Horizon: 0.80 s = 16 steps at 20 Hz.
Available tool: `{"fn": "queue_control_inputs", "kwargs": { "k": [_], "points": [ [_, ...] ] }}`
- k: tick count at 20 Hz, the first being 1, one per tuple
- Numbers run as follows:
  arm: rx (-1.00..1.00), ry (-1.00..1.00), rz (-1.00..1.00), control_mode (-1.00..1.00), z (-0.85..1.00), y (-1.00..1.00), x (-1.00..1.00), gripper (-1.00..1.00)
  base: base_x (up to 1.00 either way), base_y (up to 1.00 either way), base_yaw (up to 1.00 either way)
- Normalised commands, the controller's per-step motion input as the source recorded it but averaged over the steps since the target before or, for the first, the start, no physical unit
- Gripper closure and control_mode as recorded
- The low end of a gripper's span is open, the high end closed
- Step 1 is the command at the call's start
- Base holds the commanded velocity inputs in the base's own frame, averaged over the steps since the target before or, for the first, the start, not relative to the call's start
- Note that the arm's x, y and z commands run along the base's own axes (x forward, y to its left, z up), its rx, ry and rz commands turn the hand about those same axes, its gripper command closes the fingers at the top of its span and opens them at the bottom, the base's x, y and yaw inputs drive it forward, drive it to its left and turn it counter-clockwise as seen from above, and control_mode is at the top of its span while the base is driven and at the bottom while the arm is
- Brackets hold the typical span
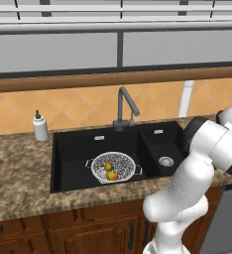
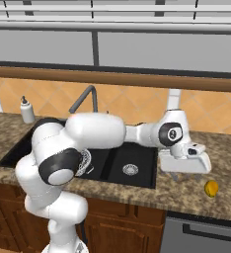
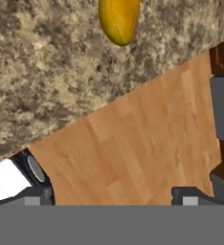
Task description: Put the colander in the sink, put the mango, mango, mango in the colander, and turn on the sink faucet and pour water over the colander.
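A: Where did the gripper (image 2: 185,174) stand?

B: It hung over the counter (image 2: 186,195) to the right of the sink (image 1: 78,149), its jaws spread wide and holding nothing.

A: And the fruit?

B: One mango (image 2: 211,188) lay on the counter just beside the jaws, on their outer side away from the sink and apart from them. In the hand view that mango (image 3: 118,19) sat ahead of the fingertips (image 3: 190,196), with the counter's edge and the wooden floor (image 3: 133,143) between. Two other mangos (image 1: 110,171) lay in the colander (image 1: 114,167), well away from the jaws.

A: The colander itself?

B: It rested in the large basin, below the faucet (image 1: 125,106).

A: Any writing or labels?

B: None could be read. The soap bottle (image 1: 40,126), far from the jaws on the counter past the sink's left end, looked plain white.
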Motion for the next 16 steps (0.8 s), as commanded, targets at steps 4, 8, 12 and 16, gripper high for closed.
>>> {"fn": "queue_control_inputs", "kwargs": {
  "k": [4,8,12,16],
  "points": [
    [0.16,0.01,0.0,-1.0,0.0,-0.93,0.18,-1.0,0.0,0.0,0.0],
    [0.08,0.12,0.0,-1.0,0.0,-0.72,0.25,-1.0,0.0,0.0,0.0],
    [0.09,0.02,0.05,-1.0,-0.1,-0.17,0.22,-1.0,0.0,0.0,0.0],
    [0.16,0.0,0.1,-1.0,-0.11,-0.03,0.22,-1.0,0.0,0.0,0.0]
  ]
}}
